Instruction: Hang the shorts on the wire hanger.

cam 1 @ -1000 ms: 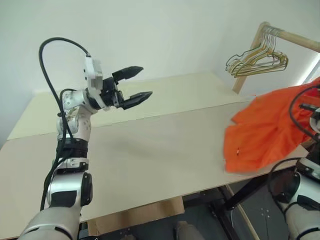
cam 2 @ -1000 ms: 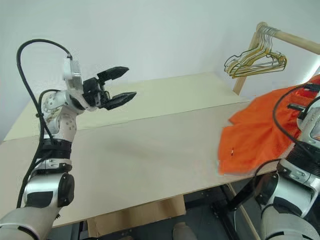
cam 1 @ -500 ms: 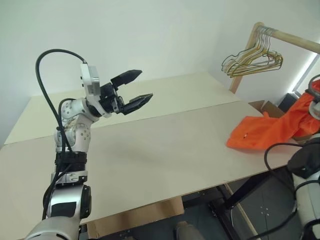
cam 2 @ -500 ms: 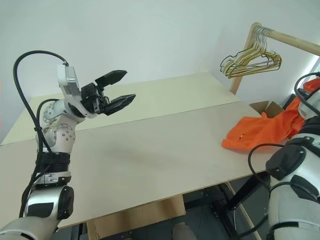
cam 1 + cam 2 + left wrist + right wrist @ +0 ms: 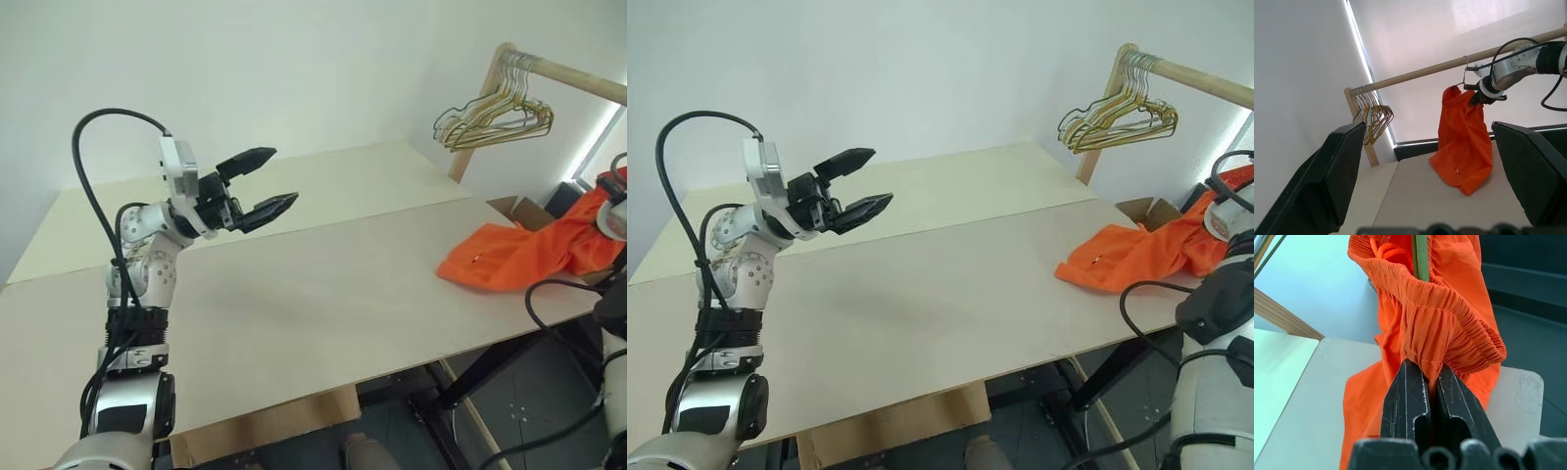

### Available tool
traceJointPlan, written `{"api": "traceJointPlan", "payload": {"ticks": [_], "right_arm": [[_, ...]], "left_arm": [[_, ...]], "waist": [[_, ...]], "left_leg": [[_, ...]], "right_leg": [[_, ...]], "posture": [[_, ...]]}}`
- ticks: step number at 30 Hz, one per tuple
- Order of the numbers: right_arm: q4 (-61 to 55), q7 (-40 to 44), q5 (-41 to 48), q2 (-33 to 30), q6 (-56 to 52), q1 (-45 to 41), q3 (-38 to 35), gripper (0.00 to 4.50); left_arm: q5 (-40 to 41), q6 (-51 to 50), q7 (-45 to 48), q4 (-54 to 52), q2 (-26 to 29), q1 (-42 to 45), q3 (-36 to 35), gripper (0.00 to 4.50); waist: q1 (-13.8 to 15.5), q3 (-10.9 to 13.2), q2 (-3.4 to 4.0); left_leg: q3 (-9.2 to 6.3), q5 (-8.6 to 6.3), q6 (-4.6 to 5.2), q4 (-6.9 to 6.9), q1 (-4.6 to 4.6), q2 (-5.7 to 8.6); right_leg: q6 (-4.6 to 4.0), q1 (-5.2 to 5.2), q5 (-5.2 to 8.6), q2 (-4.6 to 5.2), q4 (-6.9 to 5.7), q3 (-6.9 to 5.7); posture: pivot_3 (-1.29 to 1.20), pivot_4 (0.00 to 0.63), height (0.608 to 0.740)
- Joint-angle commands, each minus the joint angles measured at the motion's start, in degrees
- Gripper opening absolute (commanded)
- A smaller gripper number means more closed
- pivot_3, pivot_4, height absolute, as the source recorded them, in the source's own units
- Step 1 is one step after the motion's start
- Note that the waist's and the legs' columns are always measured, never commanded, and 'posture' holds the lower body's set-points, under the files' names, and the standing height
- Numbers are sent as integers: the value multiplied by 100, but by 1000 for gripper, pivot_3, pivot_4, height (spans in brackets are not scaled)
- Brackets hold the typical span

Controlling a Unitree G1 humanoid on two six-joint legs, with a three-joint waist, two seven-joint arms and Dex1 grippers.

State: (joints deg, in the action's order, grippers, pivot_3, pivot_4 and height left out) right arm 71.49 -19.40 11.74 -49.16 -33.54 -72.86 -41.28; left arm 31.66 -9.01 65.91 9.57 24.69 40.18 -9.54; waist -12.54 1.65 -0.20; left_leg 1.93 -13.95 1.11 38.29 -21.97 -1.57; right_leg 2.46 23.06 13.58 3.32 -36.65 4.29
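Right tool [image 5: 1422, 382] is clenched on the gathered waistband of the shorts [image 5: 509, 257], pinching a fold of the elastic between both fingers. I judge the grip is there because the waistband is the stiffest edge and keeps the opening spread for the wire. In the right wrist view a thin olive-green wire [image 5: 1420, 257] runs down inside the waistband opening; it looks like the wire hanger, already threaded through, though I can't tell how far.

From the head cameras the shorts sit at about 3 o'clock on the tabletop [image 5: 323, 294], the lower part lying on the surface near the right edge, the upper part lifted off toward the raised tool. The left wrist view shows the same: fabric hanging from the right tool just under the wooden rail [image 5: 1449, 66], hem trailing onto the tabletop.

Left tool [image 5: 257, 181] is released, fingers spread wide, grasping nothing, raised over the tabletop at about 10 o'clock and aimed across at the shorts. My read: it's parked clear and ready to help.

The bunch of spare hangers [image 5: 495, 116] hangs on the rail at about 1 o'clock, well apart from the shorts.
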Motion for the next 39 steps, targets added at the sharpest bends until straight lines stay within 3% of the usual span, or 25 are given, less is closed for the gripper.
{"api": "traceJointPlan", "payload": {"ticks": [1, 5, 11, 18, 31, 35, 39], "right_arm": [[-9, -35, 207, -91, 208, -12, 42, 0], [-15, 160, 38, -74, 217, 96, 422, 0], [-187, -240, -203, -87, 525, 101, 915, 1870], [-962, -992, -771, -11, 678, -125, 1699, 4397], [-2467, -1397, -1921, 263, 974, 224, 2866, 4453], [-3007, 20, -2417, 459, 1942, 554, 3970, 4453], [-3710, 1512, -2086, 674, 2665, 1034, 4235, 4453]], "left_arm": [[26, -1, -33, -190, 76, 33, 39, 4475], [27, 4, -45, -192, 90, 32, 64, 4475], [-7, 30, -45, -153, 108, 48, 93, 4500], [24, 19, -35, -147, 114, 91, 103, 4500], [78, 51, -37, -166, 112, 69, 79, 4500], [134, -23, -33, -287, 264, -94, -37, 4500], [106, -46, 11, -472, 575, -401, -124, 4500]], "waist": [[11, 0, 0], [32, 0, 0], [53, 0, 1], [67, 5, 8], [69, 6, 10], [30, 5, 11], [-17, 5, 10]], "left_leg": [[0, 0, 0, 0, 0, 0], [1, 0, 0, 0, 0, -1], [4, 0, 0, 0, 1, 0], [6, 0, 0, 0, -1, 0], [0, 0, 0, 0, -1, -1], [0, 0, 0, 0, 4, -2], [-8, 0, 0, -11, 35, -9]], "right_leg": [[0, 0, 0, 0, 0, 0], [0, 0, 0, -1, 1, 0], [0, 0, 0, 0, 0, 3], [0, 3, 0, 1, 0, 5], [0, 6, 0, 0, -3, 8], [1, 6, 0, -1, -3, 12], [2, -3, -1, -12, -10, 37]], "posture": [[-117, 0, 740], [-116, 0, 740], [-117, 0, 740], [-125, 0, 740], [-125, 0, 740], [-115, 0, 740], [-95, 0, 740]]}}
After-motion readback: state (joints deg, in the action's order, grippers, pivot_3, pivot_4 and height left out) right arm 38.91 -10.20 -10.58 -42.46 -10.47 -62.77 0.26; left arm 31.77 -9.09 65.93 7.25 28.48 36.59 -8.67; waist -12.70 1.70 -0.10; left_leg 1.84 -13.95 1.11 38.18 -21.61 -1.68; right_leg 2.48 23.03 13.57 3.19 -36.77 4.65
